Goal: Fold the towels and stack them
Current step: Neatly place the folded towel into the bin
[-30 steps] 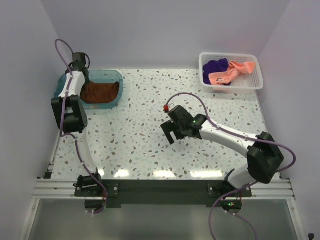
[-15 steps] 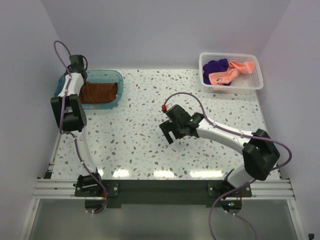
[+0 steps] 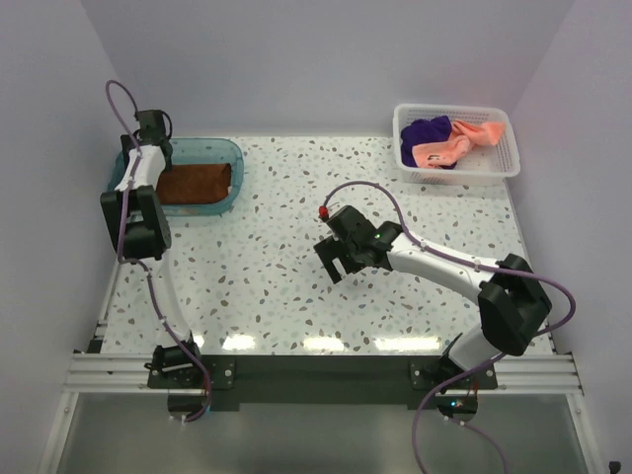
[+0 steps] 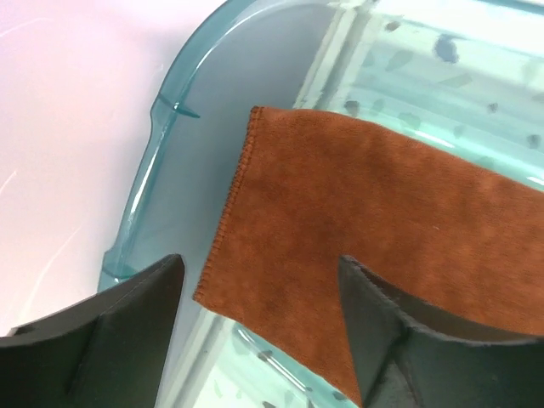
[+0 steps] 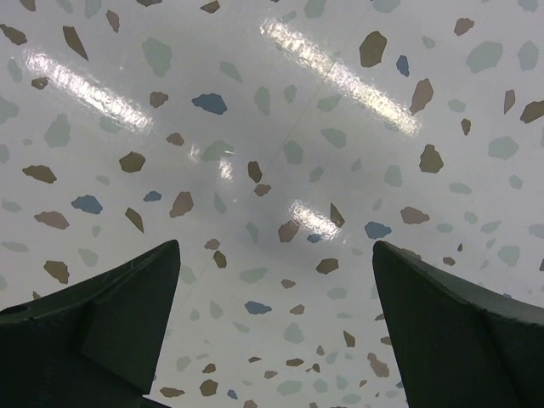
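Note:
A rust brown towel (image 3: 195, 184) lies folded flat inside the teal tray (image 3: 235, 158) at the back left. In the left wrist view that brown towel (image 4: 357, 212) rests on the tray floor with its stitched corner free. My left gripper (image 4: 259, 314) hovers over the towel's corner, open, touching nothing. A salmon pink towel (image 3: 449, 145) and a purple towel (image 3: 427, 131) sit crumpled in the white mesh basket (image 3: 506, 163) at the back right. My right gripper (image 3: 336, 260) hangs open over bare speckled table near the middle, and the right gripper (image 5: 276, 297) has nothing between its fingers.
The teal tray's left rim (image 4: 144, 170) rises beside the left gripper, close to the left wall. The speckled tabletop (image 3: 267, 276) stretches between tray, basket and both arm bases.
My left gripper has opened and let go of the brown towel, which now lies flatter and squarer in the tray. The right arm has barely moved.

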Action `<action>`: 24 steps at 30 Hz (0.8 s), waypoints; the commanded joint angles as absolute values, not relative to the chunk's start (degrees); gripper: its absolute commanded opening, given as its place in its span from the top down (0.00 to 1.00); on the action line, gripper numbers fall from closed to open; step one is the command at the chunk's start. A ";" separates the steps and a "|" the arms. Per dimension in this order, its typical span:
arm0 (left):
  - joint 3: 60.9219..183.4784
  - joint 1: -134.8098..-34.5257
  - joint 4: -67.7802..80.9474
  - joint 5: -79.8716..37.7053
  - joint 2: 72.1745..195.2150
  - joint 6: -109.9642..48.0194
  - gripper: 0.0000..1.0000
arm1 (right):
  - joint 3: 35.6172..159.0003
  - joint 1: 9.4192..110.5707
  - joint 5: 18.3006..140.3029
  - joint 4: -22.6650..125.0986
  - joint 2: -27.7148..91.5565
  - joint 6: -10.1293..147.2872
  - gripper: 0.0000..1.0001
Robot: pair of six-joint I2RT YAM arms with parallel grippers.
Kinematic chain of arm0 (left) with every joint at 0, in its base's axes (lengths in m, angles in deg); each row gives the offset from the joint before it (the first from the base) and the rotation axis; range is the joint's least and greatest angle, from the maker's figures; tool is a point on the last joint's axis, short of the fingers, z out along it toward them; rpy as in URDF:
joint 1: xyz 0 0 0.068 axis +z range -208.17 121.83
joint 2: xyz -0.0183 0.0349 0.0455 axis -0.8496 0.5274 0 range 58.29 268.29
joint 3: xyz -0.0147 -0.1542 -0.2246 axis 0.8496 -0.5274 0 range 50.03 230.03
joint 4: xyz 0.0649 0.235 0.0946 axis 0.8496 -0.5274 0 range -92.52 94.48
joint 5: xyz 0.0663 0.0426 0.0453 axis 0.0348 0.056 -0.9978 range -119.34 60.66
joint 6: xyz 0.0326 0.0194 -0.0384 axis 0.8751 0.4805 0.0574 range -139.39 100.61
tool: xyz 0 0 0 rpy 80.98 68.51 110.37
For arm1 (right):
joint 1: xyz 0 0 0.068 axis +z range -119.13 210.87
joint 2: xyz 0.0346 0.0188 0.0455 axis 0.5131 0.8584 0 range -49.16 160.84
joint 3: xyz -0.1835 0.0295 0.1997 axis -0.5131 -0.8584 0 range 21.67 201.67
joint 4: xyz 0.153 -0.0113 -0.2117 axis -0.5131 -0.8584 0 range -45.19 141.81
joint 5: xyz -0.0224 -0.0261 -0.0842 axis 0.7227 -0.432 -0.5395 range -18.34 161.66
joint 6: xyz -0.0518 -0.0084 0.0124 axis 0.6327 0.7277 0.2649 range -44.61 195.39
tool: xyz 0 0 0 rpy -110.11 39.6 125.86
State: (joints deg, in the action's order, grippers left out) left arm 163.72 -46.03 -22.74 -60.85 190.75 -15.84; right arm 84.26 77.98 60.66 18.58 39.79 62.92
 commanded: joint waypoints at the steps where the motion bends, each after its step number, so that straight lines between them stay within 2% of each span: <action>1: 162.45 -47.62 -18.82 -57.84 183.63 -19.03 0.26 | 86.28 76.93 59.45 18.85 39.00 63.18 0.01; 6: 154.82 -53.93 -15.13 -51.32 178.44 -21.33 0.44 | 85.31 74.91 59.36 19.64 37.24 62.39 0.02; 7: 154.01 -54.73 -13.99 -50.97 178.17 -21.67 0.51 | 85.05 74.29 59.36 19.99 36.80 62.21 0.01; 13: 152.16 -57.64 -13.10 -46.49 181.06 -23.26 0.74 | 82.41 71.56 59.53 21.40 33.20 61.77 0.01; 21: 149.79 -57.64 -8.89 -42.19 184.32 -24.22 0.84 | 78.63 69.72 60.76 23.16 29.33 60.80 0.01; 24: 147.33 -59.66 -6.87 -39.46 184.41 -24.40 0.85 | 78.10 69.45 60.68 22.90 29.06 60.80 0.01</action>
